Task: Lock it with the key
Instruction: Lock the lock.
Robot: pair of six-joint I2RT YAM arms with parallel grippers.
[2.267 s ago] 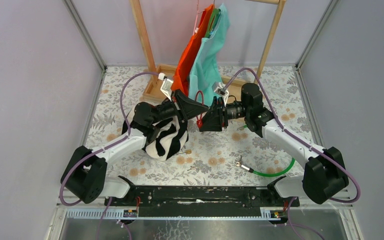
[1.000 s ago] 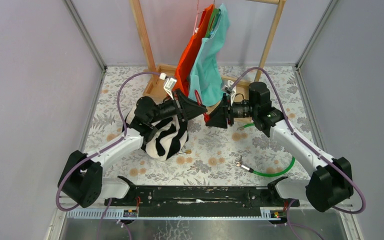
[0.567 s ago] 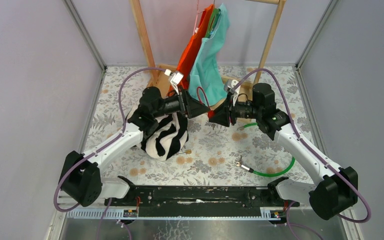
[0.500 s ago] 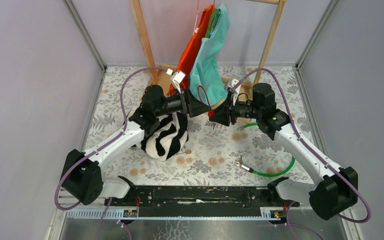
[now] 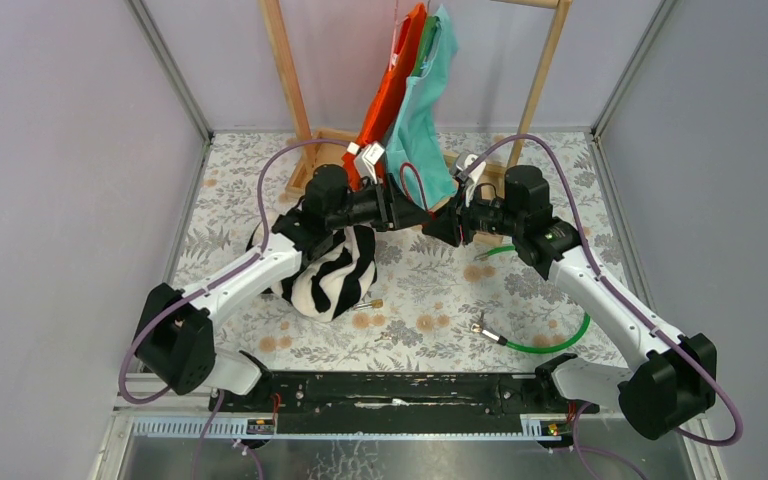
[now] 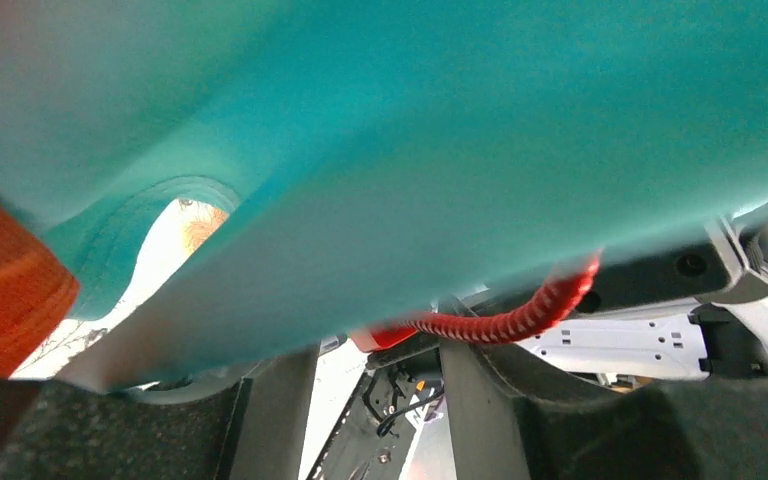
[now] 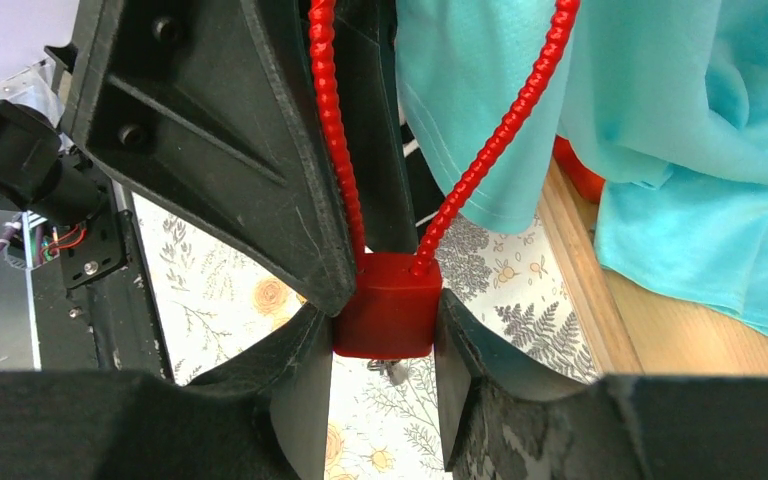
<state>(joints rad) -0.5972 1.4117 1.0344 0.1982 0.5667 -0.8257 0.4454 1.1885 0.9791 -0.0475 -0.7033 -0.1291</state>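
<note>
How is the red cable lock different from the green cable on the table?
The red cable lock is pinched in the right gripper, off the table; the green cable lies on it, held by nothing. The red one loops upward; the green one curves flat. Both are bendy cables.
</note>
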